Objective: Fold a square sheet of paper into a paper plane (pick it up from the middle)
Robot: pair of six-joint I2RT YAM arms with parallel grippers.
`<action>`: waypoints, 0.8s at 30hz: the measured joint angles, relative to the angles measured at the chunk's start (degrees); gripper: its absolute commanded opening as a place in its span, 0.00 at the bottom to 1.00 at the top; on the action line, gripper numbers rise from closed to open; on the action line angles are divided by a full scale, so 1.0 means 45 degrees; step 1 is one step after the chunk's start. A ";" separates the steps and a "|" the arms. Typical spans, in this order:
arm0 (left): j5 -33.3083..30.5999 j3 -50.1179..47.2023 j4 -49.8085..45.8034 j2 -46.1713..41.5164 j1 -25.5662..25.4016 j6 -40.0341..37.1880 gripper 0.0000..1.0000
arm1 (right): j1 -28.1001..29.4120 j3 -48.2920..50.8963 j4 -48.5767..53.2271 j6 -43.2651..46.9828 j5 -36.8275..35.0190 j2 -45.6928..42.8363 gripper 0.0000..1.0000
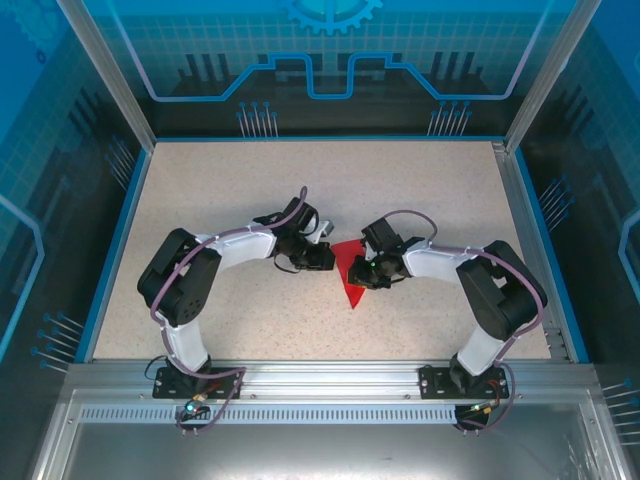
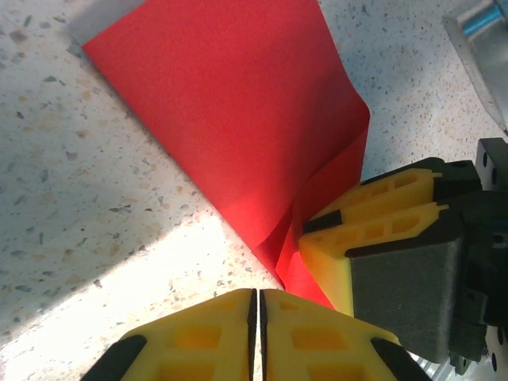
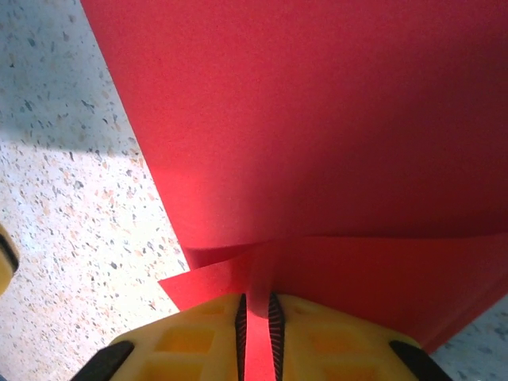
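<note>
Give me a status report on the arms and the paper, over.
Right gripper shut on red paper, sheet curling up. Left gripper nearly shut at its edge. Nothing in the way.

Speckled beige tabletop (image 1: 250,190) with blue edging, aluminium frame posts (image 1: 105,70), translucent blue circuit-patterned wall panels (image 1: 330,40)

Facing inward, left fingers (image 2: 202,333) sit nearly together and right fingers (image 3: 190,341) clamp nearly closed.
</note>
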State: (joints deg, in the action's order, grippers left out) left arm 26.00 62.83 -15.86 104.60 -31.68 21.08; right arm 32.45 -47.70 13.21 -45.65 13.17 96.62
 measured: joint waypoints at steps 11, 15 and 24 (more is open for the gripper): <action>0.0374 0.0029 0.0495 0.0612 -0.0729 0.0238 0.10 | -0.0053 0.0117 -0.0010 0.0005 -0.0068 -0.0068 0.05; 0.0442 0.0083 0.0554 0.1005 -0.0884 0.0248 0.10 | -0.0053 0.0199 -0.0097 0.0005 -0.0063 -0.0117 0.04; 0.0529 0.0427 0.0738 0.1399 -0.0986 0.0291 0.10 | -0.0078 0.0374 -0.0238 0.0005 -0.0024 -0.0233 0.01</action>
State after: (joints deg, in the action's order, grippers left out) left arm 28.38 64.75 -12.53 110.89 -36.12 22.39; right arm 32.10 -46.02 12.14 -45.63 13.06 95.57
